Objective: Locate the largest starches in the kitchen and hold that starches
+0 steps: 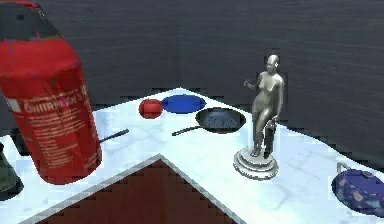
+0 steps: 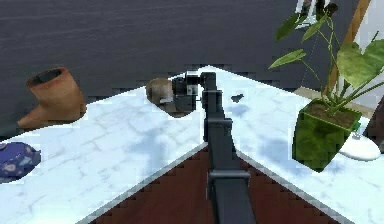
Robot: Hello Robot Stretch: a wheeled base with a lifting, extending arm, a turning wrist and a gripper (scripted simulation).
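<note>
Marble counter [image 2: 120,140] under the arm [image 2: 222,150], and out at its far end the pincer [image 2: 178,93] sits right by a brown rounded lump [image 2: 157,92] lying on the stone near the far edge. It looks like a loaf or a potato, likely the starch we want. Fingers spread or pressed together? Can't tell. Holding anything? Can't tell either, with that lump on the surface right there.

Danger from here: lift on a poor grip and the lump drops and rolls off the back edge close behind it. A reach that runs long could shove it the same way. There's a tipped terracotta pot [image 2: 55,95] well to the view's left and a potted plant [image 2: 325,130] to the right, so a base turn with the arm out could sweep either one. And is this the largest starch? Ahead sit a frying pan [image 1: 220,121], blue plate [image 1: 184,103], silver statue [image 1: 262,115] and red fire extinguisher [image 1: 50,95], so no rival I can make out
</note>
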